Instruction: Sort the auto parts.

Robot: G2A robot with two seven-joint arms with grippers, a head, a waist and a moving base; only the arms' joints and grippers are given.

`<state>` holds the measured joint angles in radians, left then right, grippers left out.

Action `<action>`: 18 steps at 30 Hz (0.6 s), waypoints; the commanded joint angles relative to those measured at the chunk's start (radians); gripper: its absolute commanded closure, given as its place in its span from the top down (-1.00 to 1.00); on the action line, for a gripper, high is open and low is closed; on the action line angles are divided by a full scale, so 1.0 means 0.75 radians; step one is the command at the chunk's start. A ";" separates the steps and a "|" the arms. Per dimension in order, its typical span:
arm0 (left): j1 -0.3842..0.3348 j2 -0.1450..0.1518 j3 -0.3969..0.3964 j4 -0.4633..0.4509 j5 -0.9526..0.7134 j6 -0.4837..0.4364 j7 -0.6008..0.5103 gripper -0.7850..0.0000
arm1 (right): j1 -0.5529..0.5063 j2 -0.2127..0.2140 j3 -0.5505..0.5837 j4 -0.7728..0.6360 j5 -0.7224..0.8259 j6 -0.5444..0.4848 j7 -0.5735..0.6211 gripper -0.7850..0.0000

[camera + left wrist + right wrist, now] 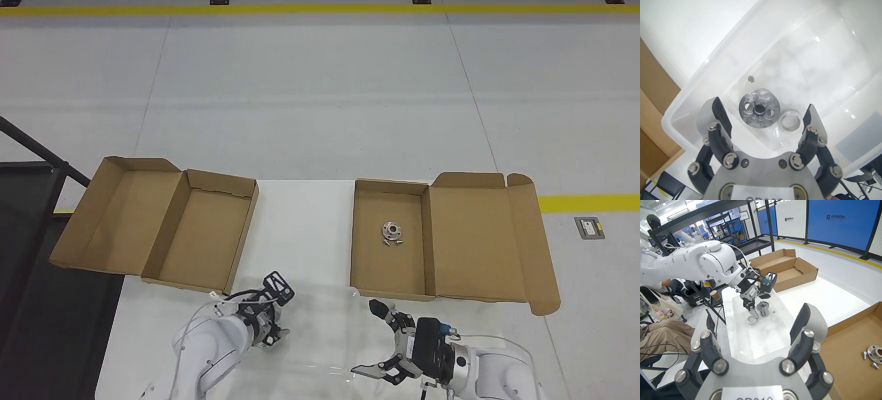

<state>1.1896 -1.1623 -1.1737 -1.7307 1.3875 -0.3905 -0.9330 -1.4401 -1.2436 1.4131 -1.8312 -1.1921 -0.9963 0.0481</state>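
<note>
— Hovering my left gripper (763, 103), jaws spread, over the metal hub (759, 110) in the clear tub (672, 113), bottom centre in the top view.
— Grip plan?
— Looks heavy, rigid, slick; I'd pinch its outer rim, clear of the ring (789, 123) just beside it.

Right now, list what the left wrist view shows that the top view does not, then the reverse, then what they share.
Left wrist only: a hub and a ring side by side in the clear bin, below the open left gripper. Top only: the right box with a flanged part in it, and the open right gripper. Both: brown cardboard, likely the left box, at the wrist view's edge.
</note>
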 commanded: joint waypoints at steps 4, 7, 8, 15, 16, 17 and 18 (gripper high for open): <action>-0.033 -0.006 0.019 0.035 -0.019 0.024 -0.029 -0.26 | 0.000 0.000 0.000 0.000 0.000 -0.001 0.000 1.00; -0.037 -0.007 0.024 0.036 -0.023 0.029 -0.040 -0.92 | 0.000 0.000 0.000 0.000 0.000 -0.001 0.000 1.00; -0.036 -0.007 0.024 0.031 -0.022 0.030 -0.045 -0.98 | 0.000 0.000 0.000 0.000 0.000 -0.001 0.000 1.00; -0.002 0.001 -0.003 -0.049 -0.024 0.005 -0.054 -1.00 | 0.000 0.000 0.000 0.000 0.000 -0.001 0.000 1.00; 0.011 0.004 -0.012 -0.081 -0.021 -0.005 -0.051 -1.00 | 0.000 0.000 0.000 0.000 0.000 -0.001 0.000 1.00; 0.030 0.008 -0.022 -0.118 -0.014 -0.019 -0.050 -1.00 | 0.000 0.000 0.000 0.000 0.000 -0.001 0.000 1.00; 0.051 0.012 -0.035 -0.158 -0.010 -0.031 -0.050 -1.00 | 0.000 0.000 0.000 0.000 0.000 -0.001 0.000 1.00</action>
<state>1.2098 -1.1567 -1.1900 -1.8137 1.3750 -0.4031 -0.9708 -1.4401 -1.2436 1.4131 -1.8312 -1.1921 -0.9963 0.0481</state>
